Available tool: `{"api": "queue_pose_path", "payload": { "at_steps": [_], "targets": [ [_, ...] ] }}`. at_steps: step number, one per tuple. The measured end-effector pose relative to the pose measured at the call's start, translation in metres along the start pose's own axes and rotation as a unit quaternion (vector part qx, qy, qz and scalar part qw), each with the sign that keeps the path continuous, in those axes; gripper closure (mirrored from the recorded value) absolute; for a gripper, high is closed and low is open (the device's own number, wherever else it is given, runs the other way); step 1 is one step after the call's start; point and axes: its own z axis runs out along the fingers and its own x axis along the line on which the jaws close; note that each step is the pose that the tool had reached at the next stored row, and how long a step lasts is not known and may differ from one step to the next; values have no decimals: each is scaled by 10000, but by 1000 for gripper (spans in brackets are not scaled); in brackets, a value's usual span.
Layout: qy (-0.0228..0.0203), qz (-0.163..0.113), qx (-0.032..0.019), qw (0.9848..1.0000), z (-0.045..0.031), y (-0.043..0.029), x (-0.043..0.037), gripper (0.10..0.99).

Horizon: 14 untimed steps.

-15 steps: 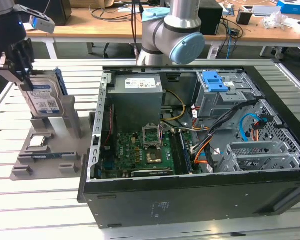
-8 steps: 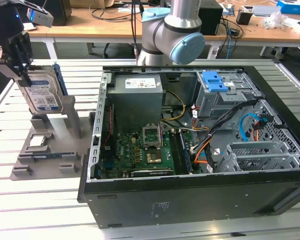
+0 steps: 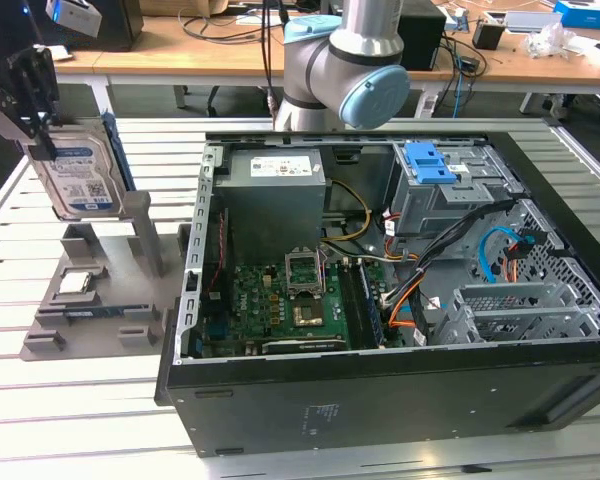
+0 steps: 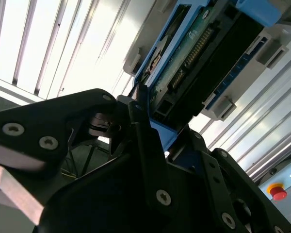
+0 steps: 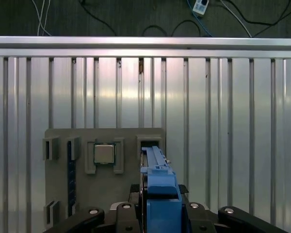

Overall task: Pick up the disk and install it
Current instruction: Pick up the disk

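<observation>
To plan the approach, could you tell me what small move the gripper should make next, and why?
Probably lift straight up: the gripper is shut on the disk, whose lower edge sits close over the grey holder, beside the case.

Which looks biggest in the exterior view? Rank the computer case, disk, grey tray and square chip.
1. computer case
2. grey tray
3. disk, not far behind the tray
4. square chip
</observation>
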Motion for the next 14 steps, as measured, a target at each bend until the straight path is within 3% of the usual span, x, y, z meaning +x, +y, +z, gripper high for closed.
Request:
{"api": "queue_pose_path", "payload": {
  "at_steps": [9, 14],
  "targets": [
    [0, 0, 1, 10000, -278, 6, -1, 718],
    [0, 0, 0, 10000, -507, 10, -2, 718]
  ]
}}
